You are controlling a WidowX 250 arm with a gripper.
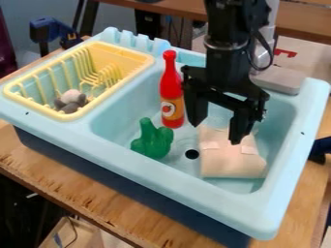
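Gripper (pixel 218 132) wide open (nothing in it), beige cloth (pixel 231 164) below, red bottle (pixel 171 92) beside, green toy (pixel 153 141) farther off.

A brown tabletop (pixel 300 24) on dark legs (pixel 147 23) stands beyond the wooden table (pixel 77 189), near a blue-grey surface (pixel 116 24).

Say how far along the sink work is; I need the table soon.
Perhaps done: the grey toy sits in the yellow rack. In hand: nothing; the gripper hangs open over the sink. Perhaps left: the red bottle, green toy and beige cloth, in the sink.
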